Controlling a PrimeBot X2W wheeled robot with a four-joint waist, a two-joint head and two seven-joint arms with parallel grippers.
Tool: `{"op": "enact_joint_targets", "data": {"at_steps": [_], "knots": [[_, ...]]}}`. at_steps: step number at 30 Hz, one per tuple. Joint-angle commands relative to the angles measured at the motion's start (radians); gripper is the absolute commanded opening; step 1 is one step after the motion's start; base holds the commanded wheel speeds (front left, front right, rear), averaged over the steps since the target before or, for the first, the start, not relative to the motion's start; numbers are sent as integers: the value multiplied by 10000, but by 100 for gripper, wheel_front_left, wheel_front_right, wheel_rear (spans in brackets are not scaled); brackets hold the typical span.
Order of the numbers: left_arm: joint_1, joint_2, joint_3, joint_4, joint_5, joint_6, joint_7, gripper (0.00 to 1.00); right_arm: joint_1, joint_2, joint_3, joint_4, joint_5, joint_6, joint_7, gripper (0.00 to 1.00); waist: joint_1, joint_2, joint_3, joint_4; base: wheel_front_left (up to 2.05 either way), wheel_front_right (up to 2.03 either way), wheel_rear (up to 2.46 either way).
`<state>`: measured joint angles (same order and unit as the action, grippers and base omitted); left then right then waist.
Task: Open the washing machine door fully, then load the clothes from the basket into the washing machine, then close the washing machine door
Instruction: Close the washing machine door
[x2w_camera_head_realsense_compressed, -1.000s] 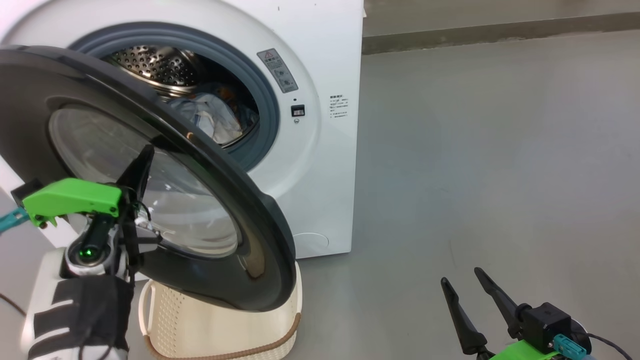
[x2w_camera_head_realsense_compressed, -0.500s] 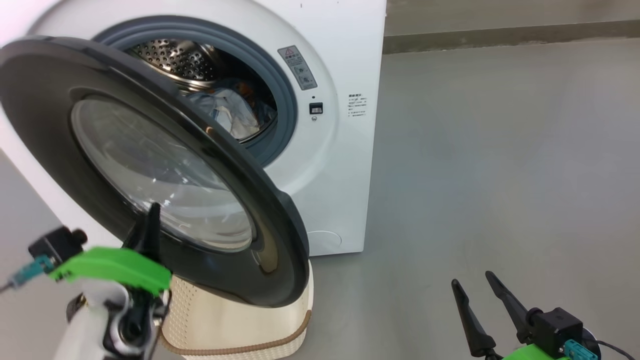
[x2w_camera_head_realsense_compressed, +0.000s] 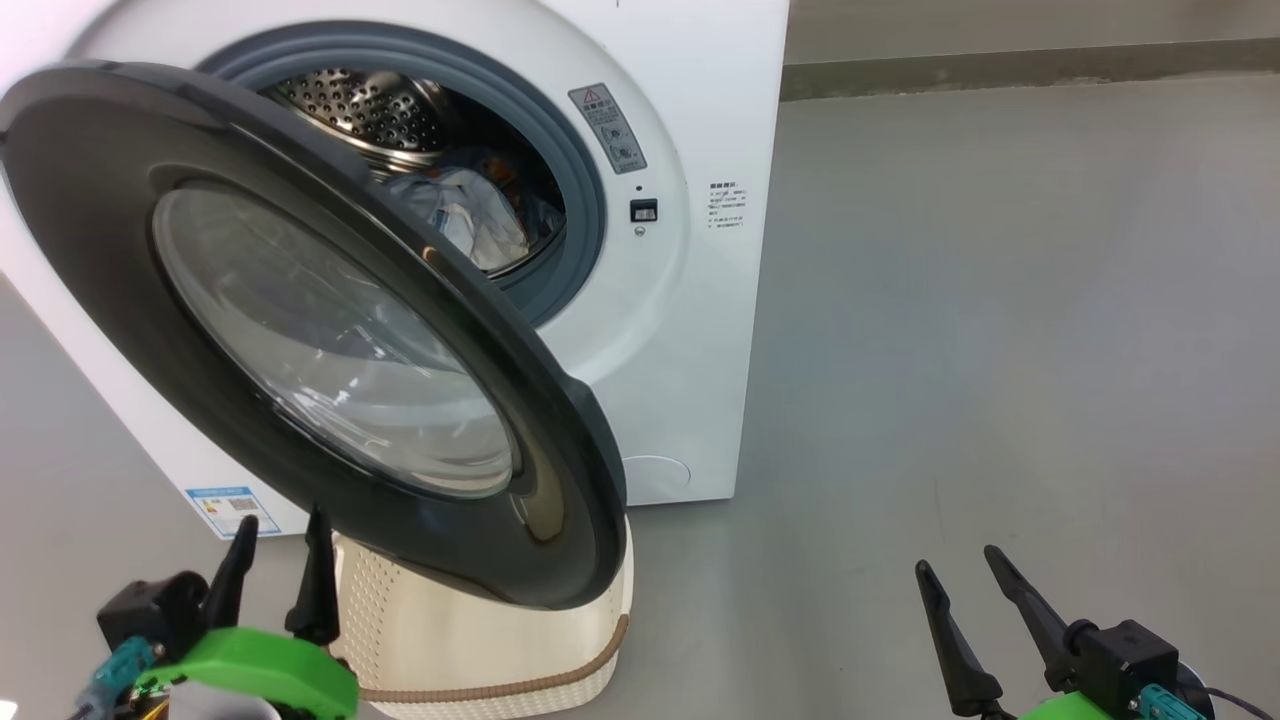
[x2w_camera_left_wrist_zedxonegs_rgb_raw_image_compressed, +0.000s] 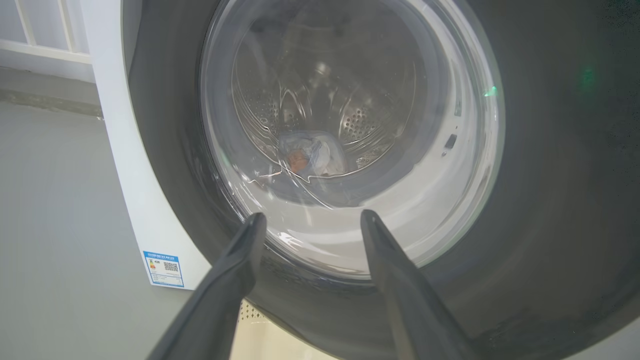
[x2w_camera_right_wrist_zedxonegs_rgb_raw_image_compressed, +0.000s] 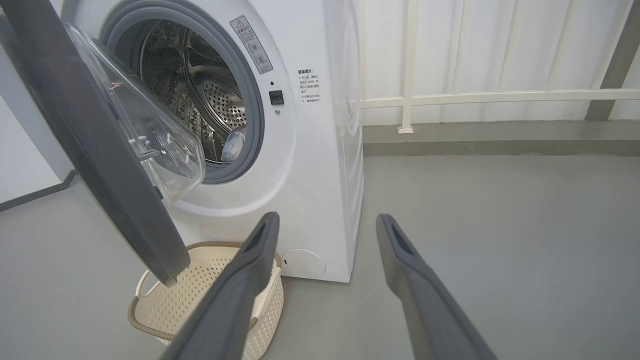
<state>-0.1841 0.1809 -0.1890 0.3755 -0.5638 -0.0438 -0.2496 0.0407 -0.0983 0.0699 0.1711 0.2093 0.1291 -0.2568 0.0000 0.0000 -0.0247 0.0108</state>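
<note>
Grey floor (x2w_camera_head_realsense_compressed: 1000, 300) all round; the washing machine door (x2w_camera_head_realsense_compressed: 330, 330) stood half open just ahead of the nearer left hand (x2w_camera_head_realsense_compressed: 282, 517), spread wide, empty.

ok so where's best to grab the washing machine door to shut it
Probably the door at its free edge above the basket, from the outer side where the left gripper sits open: the ring is thin there, the domed glass too smooth.

Grey floor (x2w_camera_head_realsense_compressed: 1000, 300), smooth, bare on right. White washing machine (x2w_camera_head_realsense_compressed: 700, 350) stands on it. Cream basket (x2w_camera_head_realsense_compressed: 450, 640) on floor just in front of machine.
</note>
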Motion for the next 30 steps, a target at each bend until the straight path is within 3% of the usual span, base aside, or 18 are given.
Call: {"op": "enact_joint_targets", "data": {"at_steps": [1,13,30], "knots": [[-100,186,510,-376,305,-50,-116,100,-200,-51,171,-280,-141,16,-49,100,0,0,11,0,0,0,0],[1272,-744,1958,-1174,2741,-727,-121,100,-192,-93,133,-255,-136,16,-49,100,0,0,62,-75,0,0,0],[2310,-1281,2469,-2441,3413,-865,-121,100,-21,-41,4,-141,-217,16,-49,100,0,0,91,-148,0,0,0]]}}
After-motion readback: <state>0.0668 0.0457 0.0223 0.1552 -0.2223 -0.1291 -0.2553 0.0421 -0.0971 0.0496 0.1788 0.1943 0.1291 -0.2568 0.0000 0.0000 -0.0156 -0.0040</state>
